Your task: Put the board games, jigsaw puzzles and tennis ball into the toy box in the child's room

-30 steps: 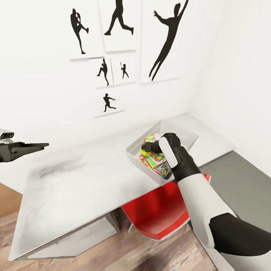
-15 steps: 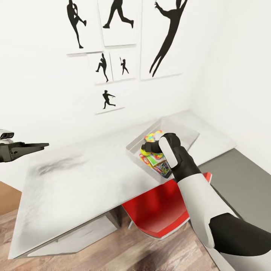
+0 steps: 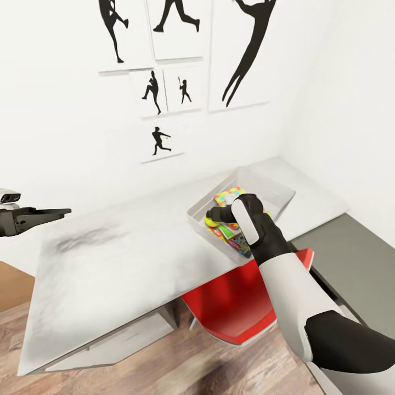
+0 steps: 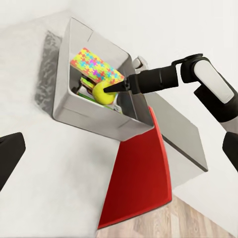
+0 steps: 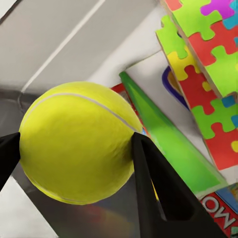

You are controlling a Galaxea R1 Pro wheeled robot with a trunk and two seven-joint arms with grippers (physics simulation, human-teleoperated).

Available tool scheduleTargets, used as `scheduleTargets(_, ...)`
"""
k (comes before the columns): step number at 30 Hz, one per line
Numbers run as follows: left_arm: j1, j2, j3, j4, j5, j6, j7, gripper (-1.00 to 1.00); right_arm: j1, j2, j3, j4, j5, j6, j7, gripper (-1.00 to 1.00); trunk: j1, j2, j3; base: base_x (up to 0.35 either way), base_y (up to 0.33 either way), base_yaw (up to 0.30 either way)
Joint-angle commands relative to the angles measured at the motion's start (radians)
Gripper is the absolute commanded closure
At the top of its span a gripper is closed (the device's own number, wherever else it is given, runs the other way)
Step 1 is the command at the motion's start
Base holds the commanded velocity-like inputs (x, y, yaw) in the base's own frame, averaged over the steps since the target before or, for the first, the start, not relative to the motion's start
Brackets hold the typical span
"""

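over toy box point(image 3: 285, 198), 3 o'clock on table point(image 3: 109, 263): my right gripper point(image 3: 210, 217) pinches tennis ball point(image 5: 79, 144) at its equator; light, springy, prob rolls once released.

text: white letters "OW" are read, cut off at the picture's edge | carrier: board game point(image 5: 220, 210) cover, red ground

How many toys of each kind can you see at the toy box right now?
Tennis ball: 1, held in the right claw
Jigsaw puzzle: 2 visible
Board game: 2 clearly visible
Total: 5, at the toy box; anything hidden beneath cannot be counted.
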Motion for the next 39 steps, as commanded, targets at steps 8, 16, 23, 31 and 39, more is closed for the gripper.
scheduleTargets(8,-0.001,0.0,0.0,0.0,-0.001,0.011,-0.004,-1.0,-0.001,0.0,-0.004,-0.003,-0.023,0.001,-0.012,1.0,0.001,-0.002,-0.002,0.0,0.014,0.0)
scheduleTargets(16,0.0,0.0,0.0,0.0,-0.001,0.011,-0.004,-1.0,-0.001,0.0,-0.003,-0.004,-0.017,0.002,-0.012,-1.0,0.001,-0.002,-0.002,0.0,0.0,0.0)
scheduleTargets(23,-0.001,0.0,0.0,0.0,-0.001,0.011,-0.004,-1.0,-0.001,0.0,-0.003,-0.009,-0.023,0.002,-0.011,-1.0,0.001,-0.002,-0.002,-0.049,0.013,0.0)
scheduleTargets(31,0.0,0.0,0.0,0.0,-0.001,0.011,-0.004,-1.0,0.0,0.0,-0.004,-0.11,-0.027,0.014,-0.008,-1.0,0.001,-0.002,0.006,-0.166,0.03,0.0)
scheduleTargets(39,0.001,0.0,0.0,0.0,-0.001,0.011,-0.004,-1.0,0.008,-0.005,-0.006,-0.303,-0.03,0.048,-0.007,-1.0,0.001,-0.002,0.019,-0.017,-0.168,0.0)
